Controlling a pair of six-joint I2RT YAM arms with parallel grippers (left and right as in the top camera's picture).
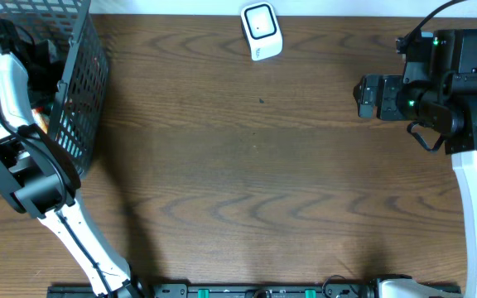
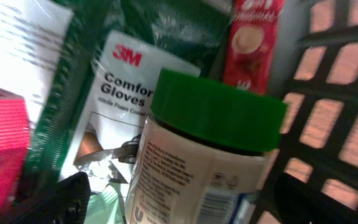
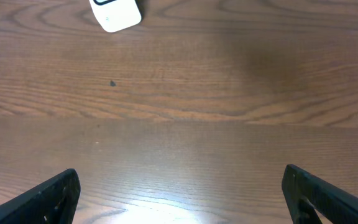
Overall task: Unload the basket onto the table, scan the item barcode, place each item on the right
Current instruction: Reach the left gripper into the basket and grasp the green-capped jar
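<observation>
Wood-grain table (image 3: 229,93), white scanner (image 3: 115,12) at top left, right hand (image 3: 180,190) spread wide

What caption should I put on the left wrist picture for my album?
Open left claw hovers over a green-lidded jar inside the black basket.

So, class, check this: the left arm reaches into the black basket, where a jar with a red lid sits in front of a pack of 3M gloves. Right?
No: the lid of the jar is green, not red, as the left wrist view shows. The rest holds: left arm in the black basket, jar in front of the 3M gloves pack.
</observation>
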